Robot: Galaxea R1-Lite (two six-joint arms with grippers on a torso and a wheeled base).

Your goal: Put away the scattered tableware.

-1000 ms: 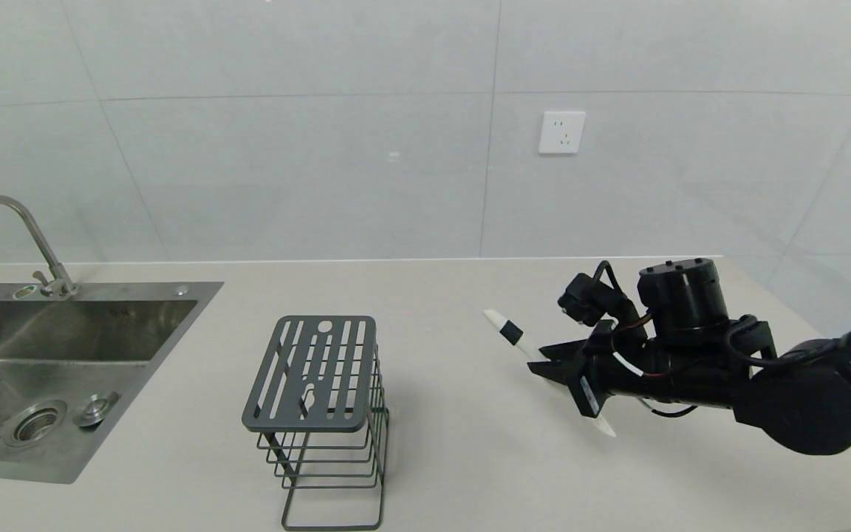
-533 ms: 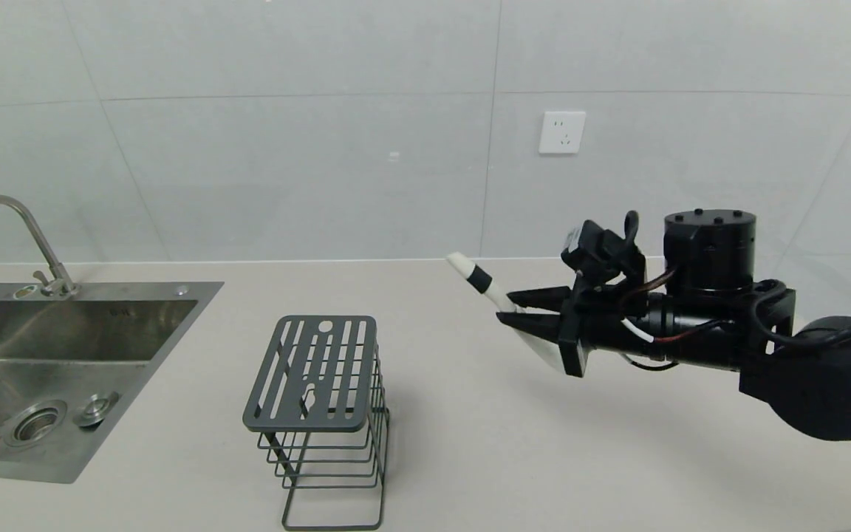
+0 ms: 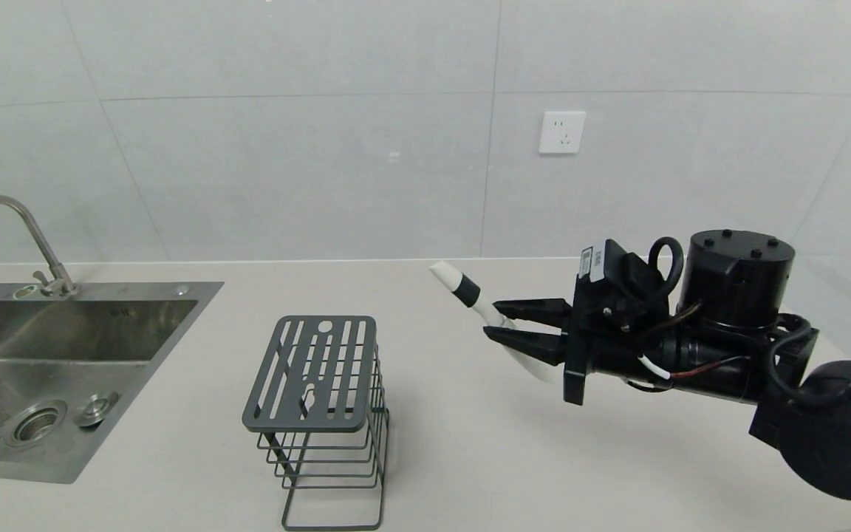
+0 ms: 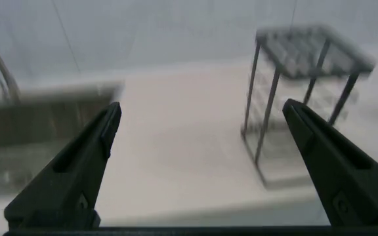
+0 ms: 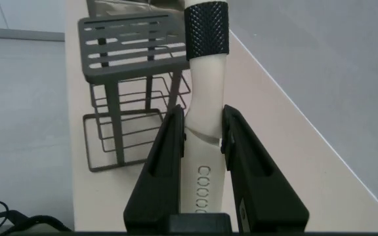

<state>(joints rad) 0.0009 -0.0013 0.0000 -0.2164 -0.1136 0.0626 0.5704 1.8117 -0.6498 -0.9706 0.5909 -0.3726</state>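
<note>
Head view: right gripper (image 3: 492,319) is out over the pale beige countertop (image 3: 470,458), jaws clamped on a white long-handled utensil with a black knurled band (image 3: 461,288). The utensil is held off the surface, banded end tilted up toward the wall. A dark grey wire rack with slotted top (image 3: 312,369) stands well apart on the robot's left, with a stainless steel sink (image 3: 200,292) beyond. Left wrist view: left gripper (image 4: 202,108) is spread wide with nothing between its fingers.
</note>
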